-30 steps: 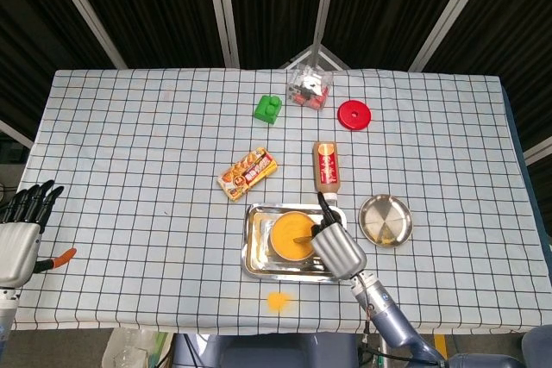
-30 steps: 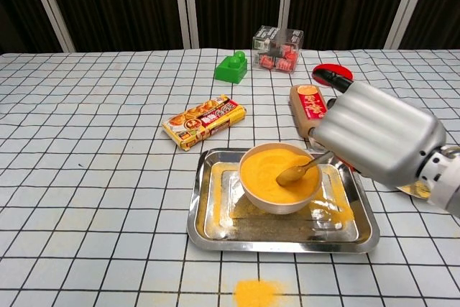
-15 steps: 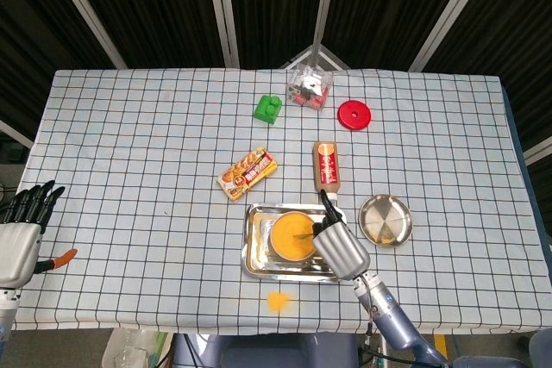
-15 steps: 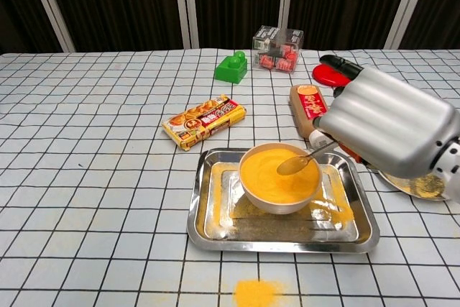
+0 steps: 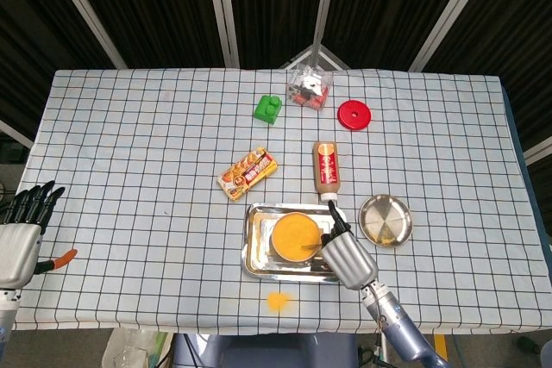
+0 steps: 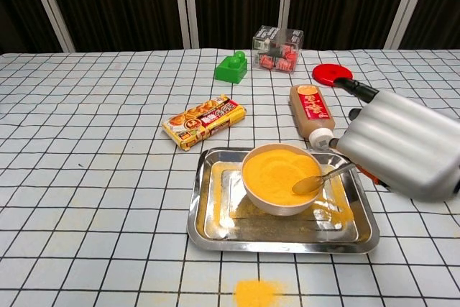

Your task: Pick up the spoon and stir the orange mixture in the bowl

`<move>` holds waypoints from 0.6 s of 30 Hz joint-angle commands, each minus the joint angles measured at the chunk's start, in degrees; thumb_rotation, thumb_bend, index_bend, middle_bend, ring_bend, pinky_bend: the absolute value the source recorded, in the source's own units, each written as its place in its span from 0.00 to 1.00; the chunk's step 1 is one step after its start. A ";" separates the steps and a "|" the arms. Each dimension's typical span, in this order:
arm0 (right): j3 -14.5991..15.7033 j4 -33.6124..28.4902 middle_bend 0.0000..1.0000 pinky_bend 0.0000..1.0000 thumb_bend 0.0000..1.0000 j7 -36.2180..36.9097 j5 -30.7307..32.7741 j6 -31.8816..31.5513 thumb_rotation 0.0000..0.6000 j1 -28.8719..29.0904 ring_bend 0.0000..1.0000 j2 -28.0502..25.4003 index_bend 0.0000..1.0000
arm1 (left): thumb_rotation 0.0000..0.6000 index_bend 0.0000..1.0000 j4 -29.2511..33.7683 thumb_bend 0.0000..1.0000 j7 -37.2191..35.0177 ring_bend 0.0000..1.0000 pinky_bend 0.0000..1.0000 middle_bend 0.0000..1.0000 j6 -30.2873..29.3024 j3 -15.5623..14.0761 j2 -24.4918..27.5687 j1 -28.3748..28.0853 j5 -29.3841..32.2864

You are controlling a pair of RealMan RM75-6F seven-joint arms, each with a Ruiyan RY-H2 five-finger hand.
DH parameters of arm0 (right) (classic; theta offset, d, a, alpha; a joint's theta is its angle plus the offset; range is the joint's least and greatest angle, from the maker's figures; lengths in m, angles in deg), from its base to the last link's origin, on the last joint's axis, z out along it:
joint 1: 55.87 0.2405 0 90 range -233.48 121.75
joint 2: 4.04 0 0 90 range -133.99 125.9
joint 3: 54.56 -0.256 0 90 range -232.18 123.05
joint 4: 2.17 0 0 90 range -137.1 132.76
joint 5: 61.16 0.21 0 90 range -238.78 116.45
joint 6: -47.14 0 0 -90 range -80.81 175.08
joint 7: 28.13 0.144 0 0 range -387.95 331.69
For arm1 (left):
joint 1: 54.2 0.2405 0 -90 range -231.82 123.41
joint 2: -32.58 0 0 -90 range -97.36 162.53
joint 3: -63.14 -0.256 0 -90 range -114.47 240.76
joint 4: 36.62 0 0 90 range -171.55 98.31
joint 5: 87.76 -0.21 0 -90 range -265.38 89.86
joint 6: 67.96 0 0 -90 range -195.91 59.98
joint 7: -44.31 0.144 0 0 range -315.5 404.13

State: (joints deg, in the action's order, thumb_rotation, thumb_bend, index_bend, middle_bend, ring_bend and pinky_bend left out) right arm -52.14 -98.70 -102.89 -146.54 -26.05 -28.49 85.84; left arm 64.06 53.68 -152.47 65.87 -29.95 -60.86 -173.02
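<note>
A white bowl [image 6: 267, 205] of orange mixture [image 6: 277, 172] stands in a steel tray [image 6: 215, 231], seen in the head view as the bowl [image 5: 293, 236] in the tray [image 5: 256, 263]. My right hand [image 6: 406, 154] [image 5: 348, 256] holds the spoon [image 6: 320, 180] by its handle at the tray's right side. The spoon's head lies at the bowl's near right rim, on the mixture. My left hand [image 5: 19, 239] hangs open off the table's left edge, far from the bowl.
A sauce bottle [image 6: 310, 110] lies behind the tray. A snack packet [image 6: 204, 121], a green block [image 6: 231, 67], a clear box [image 6: 278, 39] and a red disc [image 6: 331, 72] sit further back. A small steel dish [image 5: 385, 220] is right of the tray. Orange powder [image 6: 257, 293] is spilled near the front edge.
My right hand has drawn right and toward the near side, dragging the spoon's head from the bowl's middle to its near right rim. The left hand has not moved.
</note>
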 commanded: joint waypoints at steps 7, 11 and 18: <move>-1.28 2.65 0.80 0.00 0.83 0.72 0.87 1.01 1.00 0.14 0.47 2.09 0.95 | 1.00 0.00 -0.10 0.00 -0.06 0.00 0.00 0.00 0.14 0.10 0.00 -0.08 0.20; -1.89 3.27 0.80 0.00 0.83 1.35 0.42 0.99 1.00 0.36 0.47 2.94 0.95 | 1.00 0.00 -0.08 0.00 -0.04 0.00 0.00 0.00 0.06 0.10 0.01 -0.06 0.15; -2.76 4.21 0.80 0.00 0.83 1.96 -0.17 0.79 1.00 0.57 0.47 3.98 0.95 | 1.00 0.00 0.01 0.00 -0.13 0.00 0.00 0.00 -0.02 0.15 0.07 -0.03 0.18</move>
State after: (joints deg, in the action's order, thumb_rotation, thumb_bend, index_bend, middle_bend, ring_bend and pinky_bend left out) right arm -54.81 -94.57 -101.01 -146.65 -25.21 -27.95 89.74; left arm 64.08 53.55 -152.48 66.01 -29.87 -60.88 -172.84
